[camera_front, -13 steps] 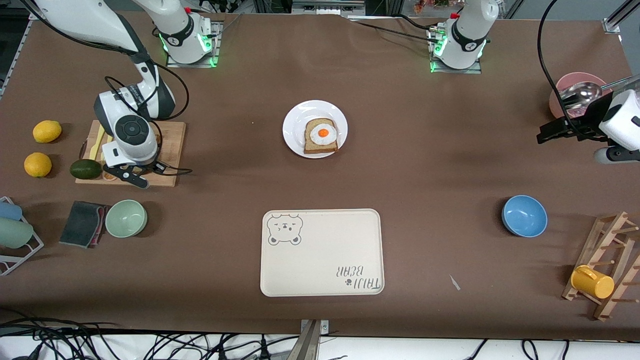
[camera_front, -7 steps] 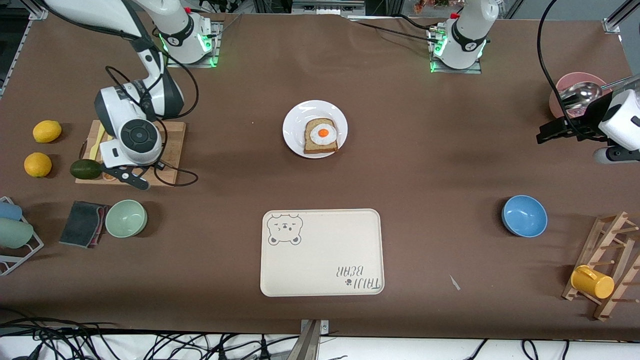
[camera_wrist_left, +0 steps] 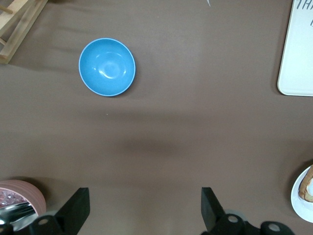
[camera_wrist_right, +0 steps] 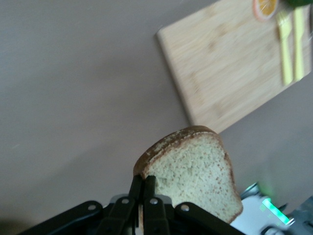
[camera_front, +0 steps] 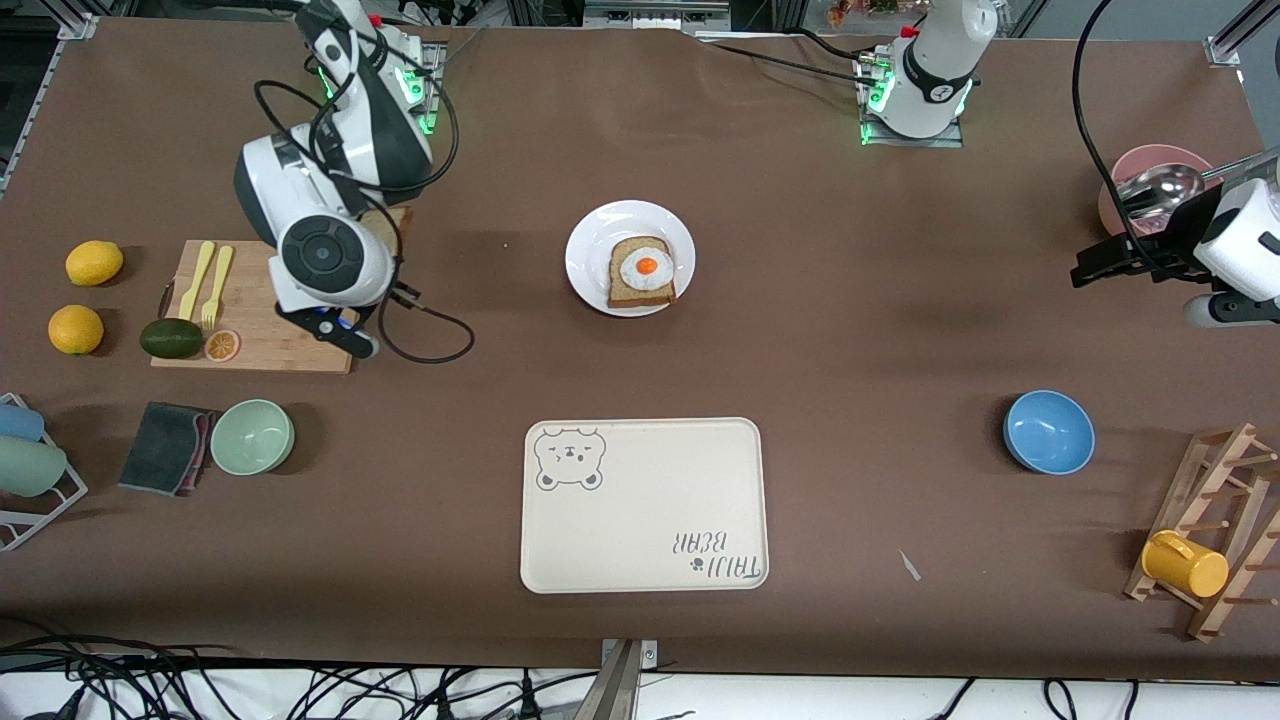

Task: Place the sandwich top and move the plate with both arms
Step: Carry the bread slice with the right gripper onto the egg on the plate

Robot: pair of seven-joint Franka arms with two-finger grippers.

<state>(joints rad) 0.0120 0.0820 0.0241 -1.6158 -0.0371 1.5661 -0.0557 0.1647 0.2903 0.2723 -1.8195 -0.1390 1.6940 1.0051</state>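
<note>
Front view. We see the plate (camera_front: 630, 258) near the table's centre, toward the robots' bases, bearing a bread slice with a fried egg (camera_front: 643, 271). At its 6 o'clock, nearer the camera, lies the cream tray (camera_front: 644, 505) with a bear drawing. The right arm (camera_front: 325, 215) hangs over the end of the cutting board (camera_front: 262, 310) that faces the plate, at the plate's 9 o'clock; its body hides the right gripper (camera_front: 385, 220), and only a brown edge of the sandwich top (camera_front: 392, 222) shows beside it. On the board lie a yellow fork and knife (camera_front: 207, 278) and an orange slice (camera_front: 221, 345); an avocado (camera_front: 171, 338) touches the board's edge. The left arm (camera_front: 1235, 255) waits at the plate's 3 o'clock, with the left gripper (camera_front: 1085, 270) over bare table near a pink bowl holding a spoon (camera_front: 1150, 190). A blue bowl (camera_front: 1048, 432) sits at the plate's 4 o'clock.

Left wrist view. We see the left gripper's (camera_wrist_left: 145, 208) fingers spread wide, holding nothing, over bare brown table; the blue bowl (camera_wrist_left: 107, 66) lies well apart from them.

Right wrist view. We see the right gripper (camera_wrist_right: 142, 193) pinched narrowly on one edge of the sandwich top (camera_wrist_right: 195, 174), which hangs in the air over the table beside the cutting board's (camera_wrist_right: 230, 58) corner.
</note>
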